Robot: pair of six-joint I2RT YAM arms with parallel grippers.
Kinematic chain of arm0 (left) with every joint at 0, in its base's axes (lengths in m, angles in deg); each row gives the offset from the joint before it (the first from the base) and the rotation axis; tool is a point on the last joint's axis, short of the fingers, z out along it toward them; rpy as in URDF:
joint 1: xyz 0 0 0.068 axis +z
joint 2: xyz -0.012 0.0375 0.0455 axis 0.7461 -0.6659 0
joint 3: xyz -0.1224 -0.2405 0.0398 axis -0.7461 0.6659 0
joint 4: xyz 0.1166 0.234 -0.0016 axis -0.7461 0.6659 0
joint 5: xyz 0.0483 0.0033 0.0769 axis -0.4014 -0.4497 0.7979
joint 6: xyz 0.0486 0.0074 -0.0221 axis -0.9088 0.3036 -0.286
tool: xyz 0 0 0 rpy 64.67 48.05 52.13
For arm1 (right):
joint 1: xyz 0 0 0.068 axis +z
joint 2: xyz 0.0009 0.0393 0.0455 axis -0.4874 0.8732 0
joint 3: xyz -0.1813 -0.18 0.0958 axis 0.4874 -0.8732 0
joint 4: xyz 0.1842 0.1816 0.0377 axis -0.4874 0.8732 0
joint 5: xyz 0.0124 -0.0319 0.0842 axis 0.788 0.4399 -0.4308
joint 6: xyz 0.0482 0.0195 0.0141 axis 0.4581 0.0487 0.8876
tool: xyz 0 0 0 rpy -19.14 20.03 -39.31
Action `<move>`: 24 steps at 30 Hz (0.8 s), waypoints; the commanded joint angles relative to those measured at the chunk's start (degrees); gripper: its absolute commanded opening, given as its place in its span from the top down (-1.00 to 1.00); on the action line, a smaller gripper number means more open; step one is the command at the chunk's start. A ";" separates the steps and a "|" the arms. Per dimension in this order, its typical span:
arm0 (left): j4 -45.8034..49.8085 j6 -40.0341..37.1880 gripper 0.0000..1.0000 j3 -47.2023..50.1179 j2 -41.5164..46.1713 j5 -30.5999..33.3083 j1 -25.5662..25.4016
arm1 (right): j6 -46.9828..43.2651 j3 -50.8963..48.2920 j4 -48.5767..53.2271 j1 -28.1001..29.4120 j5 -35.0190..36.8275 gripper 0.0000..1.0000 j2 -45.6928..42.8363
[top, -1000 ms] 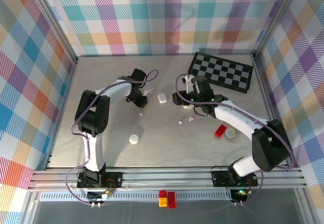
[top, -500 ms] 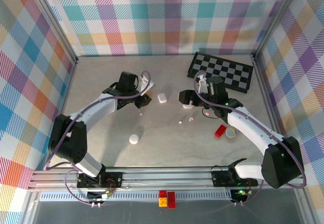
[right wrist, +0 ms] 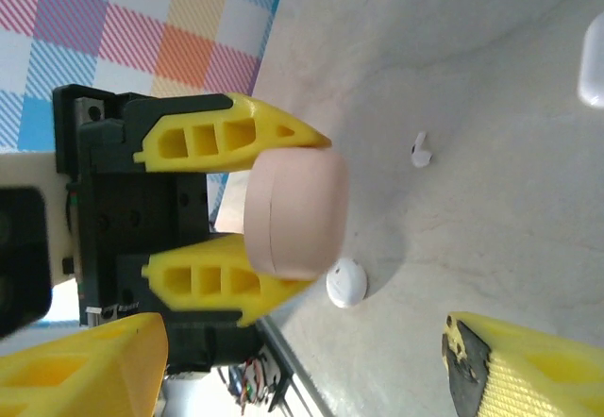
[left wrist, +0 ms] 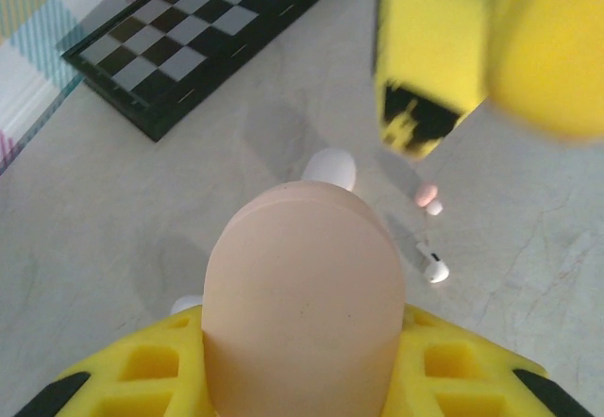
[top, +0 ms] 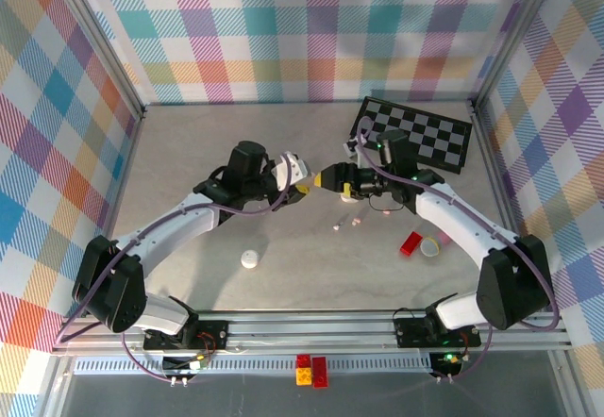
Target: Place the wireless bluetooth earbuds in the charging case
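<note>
My left gripper point(top: 300, 177) is shut on a pale pink, pebble-shaped charging case point(left wrist: 302, 294), which is held above the table with its lid closed. In the right wrist view the charging case point(right wrist: 295, 211) sits between the left arm's yellow fingers. Facing it from the right, my right gripper point(top: 332, 180) is open and holds nothing. A white earbud point(left wrist: 434, 268) and a pink earbud point(left wrist: 427, 195) lie on the table beyond the case. From above, these earbuds point(top: 337, 227) lie just below my right gripper. Another white earbud point(right wrist: 421, 151) lies apart.
A white case point(left wrist: 330, 167) rests on the table under the two grippers. A second round white case point(top: 249, 259) lies nearer the front. A chessboard point(top: 415, 134) sits at the back right. A red block point(top: 411, 243) lies at the right.
My left gripper has swung right to the middle, carrying the pink case. My right gripper has turned left to face it, and its jaws have opened wider.
</note>
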 commanded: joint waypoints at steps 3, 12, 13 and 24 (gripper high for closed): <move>-1.00 -3.40 0.50 -0.30 2.17 -0.90 -2.72 | 0.49 1.73 0.70 0.87 -3.45 -0.42 1.71; 0.48 -6.22 0.49 -1.40 1.47 -0.90 -3.70 | 0.26 2.61 2.19 0.88 -3.13 0.14 3.22; 0.57 -6.48 0.49 -1.33 1.47 -0.77 -3.79 | 0.12 2.51 2.27 0.87 -2.69 0.16 3.00; 0.83 -6.72 0.46 -1.03 2.35 -0.18 -4.49 | 0.99 2.51 1.47 0.89 -3.44 0.21 3.84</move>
